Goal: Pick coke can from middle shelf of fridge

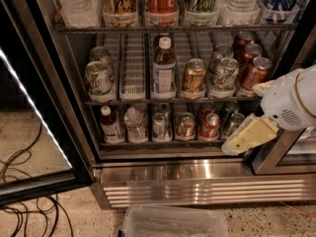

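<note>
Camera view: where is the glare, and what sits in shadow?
Camera view: the white light strip burns out; glare streaks the ribbed stainless-steel base; the red coke can on the dark wire middle shelf is dim; the cream gripper, lower right, is brightly lit.

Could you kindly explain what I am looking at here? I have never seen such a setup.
One camera looks slightly down into an open fridge; where it is mounted is unknown. The white and cream shape at right is a robot arm; its grasping tool hangs low, before the bottom shelf at its right end, with nothing visibly in it. The middle shelf holds green-and-white cans, a bottle, a gold-brown can and, far right, red cans; the front coke can is the one to pick.
</note>
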